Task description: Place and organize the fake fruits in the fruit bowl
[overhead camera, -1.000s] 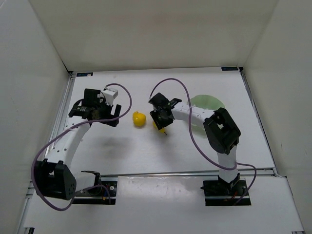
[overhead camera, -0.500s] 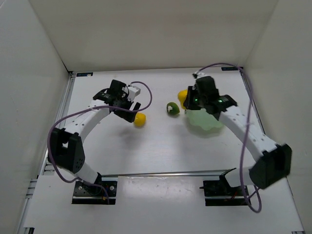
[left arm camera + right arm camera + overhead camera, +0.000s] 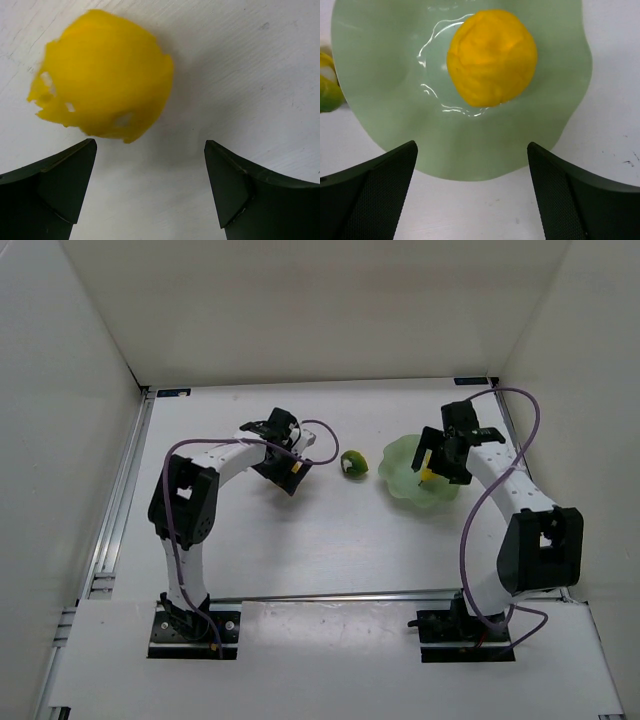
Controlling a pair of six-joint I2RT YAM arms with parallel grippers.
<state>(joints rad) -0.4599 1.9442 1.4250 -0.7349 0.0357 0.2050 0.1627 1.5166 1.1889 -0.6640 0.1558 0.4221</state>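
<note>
Since an orange-yellow plastic fruit [image 3: 492, 57] sits in the wavy translucent green bowl [image 3: 385, 65] beyond my released right gripper [image 3: 471, 150], my spread left gripper [image 3: 150, 145] must next straddle the round yellow plastic fruit [image 3: 102, 75] ahead.

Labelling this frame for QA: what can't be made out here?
The round yellow fruit: in the top view the left gripper covers most of it; in the left wrist view its outline is blurred.
The yellow fruit in the fruit bowl: in the top view the right gripper covers most of it; the right wrist view shows no stem, so its shape is unsure.
The green fruit: cut off by the left edge in the right wrist view; too small for fine surface marks in the top view.
</note>
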